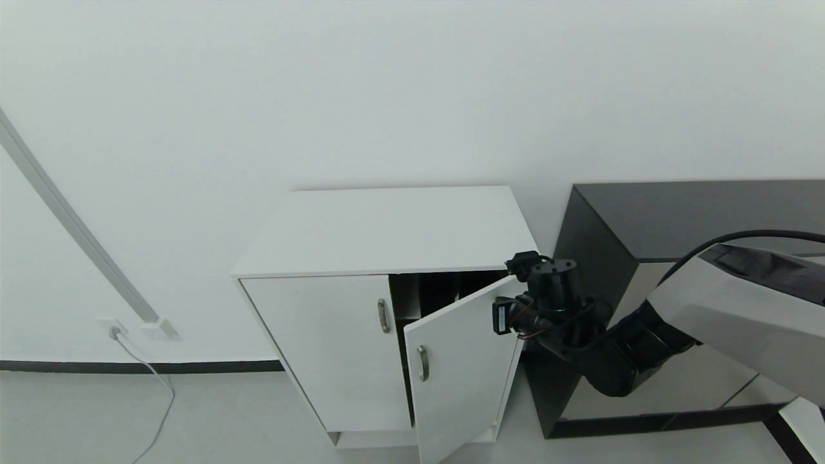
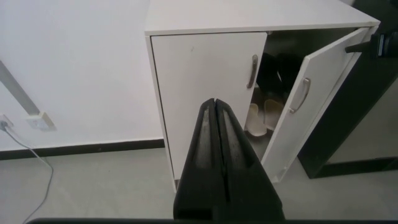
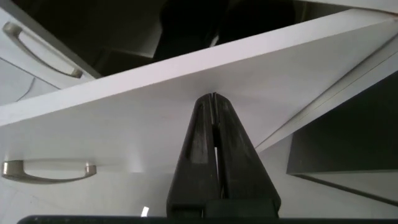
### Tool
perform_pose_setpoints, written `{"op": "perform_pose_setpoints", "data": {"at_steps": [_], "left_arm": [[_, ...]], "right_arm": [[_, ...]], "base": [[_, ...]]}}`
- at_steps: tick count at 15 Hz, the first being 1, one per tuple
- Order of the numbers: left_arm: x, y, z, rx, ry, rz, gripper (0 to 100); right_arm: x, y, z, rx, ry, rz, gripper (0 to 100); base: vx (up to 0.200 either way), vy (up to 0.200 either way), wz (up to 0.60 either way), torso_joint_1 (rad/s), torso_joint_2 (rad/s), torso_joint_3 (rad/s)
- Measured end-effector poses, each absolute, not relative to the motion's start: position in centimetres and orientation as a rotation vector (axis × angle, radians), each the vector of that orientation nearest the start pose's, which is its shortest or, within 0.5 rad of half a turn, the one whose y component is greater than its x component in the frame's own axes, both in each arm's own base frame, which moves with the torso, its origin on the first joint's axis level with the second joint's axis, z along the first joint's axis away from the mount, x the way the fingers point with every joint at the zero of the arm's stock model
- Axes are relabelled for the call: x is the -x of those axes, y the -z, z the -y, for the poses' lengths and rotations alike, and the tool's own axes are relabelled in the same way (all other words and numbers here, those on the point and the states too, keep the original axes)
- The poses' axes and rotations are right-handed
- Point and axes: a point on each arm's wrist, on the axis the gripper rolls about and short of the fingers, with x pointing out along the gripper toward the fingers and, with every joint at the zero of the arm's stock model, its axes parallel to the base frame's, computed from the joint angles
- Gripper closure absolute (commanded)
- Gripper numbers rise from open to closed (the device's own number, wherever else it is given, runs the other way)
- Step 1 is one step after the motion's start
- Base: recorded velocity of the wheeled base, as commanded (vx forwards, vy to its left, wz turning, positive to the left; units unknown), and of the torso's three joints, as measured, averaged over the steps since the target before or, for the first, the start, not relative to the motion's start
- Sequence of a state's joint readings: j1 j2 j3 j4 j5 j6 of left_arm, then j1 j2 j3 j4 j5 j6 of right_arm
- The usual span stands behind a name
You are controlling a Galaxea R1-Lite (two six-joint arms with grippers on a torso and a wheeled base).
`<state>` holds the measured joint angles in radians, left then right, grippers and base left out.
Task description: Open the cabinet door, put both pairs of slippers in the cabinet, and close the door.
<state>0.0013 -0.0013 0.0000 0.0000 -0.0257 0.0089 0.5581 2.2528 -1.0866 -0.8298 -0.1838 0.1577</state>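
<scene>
The white cabinet (image 1: 387, 225) stands against the wall, its left door (image 1: 322, 341) closed and its right door (image 1: 464, 367) swung partly out. Through the gap, a pair of light slippers (image 2: 264, 115) lies on a lower shelf; darker shapes above them are too dim to make out. My right gripper (image 3: 214, 96) is shut, its tip against the outer face of the right door (image 3: 124, 124), near the top corner on the hinge side (image 1: 509, 303). My left gripper (image 2: 214, 102) is shut and empty, held off in front of the cabinet's left door (image 2: 205, 81).
A black cabinet (image 1: 677, 212) stands close on the right of the white one, right behind my right arm. A wall socket (image 1: 113, 330) with a cable hanging to the floor is at the left. Bare floor lies in front and to the left.
</scene>
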Motion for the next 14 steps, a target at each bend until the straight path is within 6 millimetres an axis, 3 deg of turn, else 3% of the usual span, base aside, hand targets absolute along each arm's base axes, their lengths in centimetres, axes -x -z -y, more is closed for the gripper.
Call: {"op": "perform_pose_setpoints", "data": {"at_steps": [14], "left_arm": [[2.3,-7.5,0.1,-0.009,0.025,0.001,100]], "right_arm": [[-38.5,-6.7,-22.5,-0.046,-0.258,-0.280,100]], "base": [[0.000,0.000,0.00,0.000,0.00,0.000]]}}
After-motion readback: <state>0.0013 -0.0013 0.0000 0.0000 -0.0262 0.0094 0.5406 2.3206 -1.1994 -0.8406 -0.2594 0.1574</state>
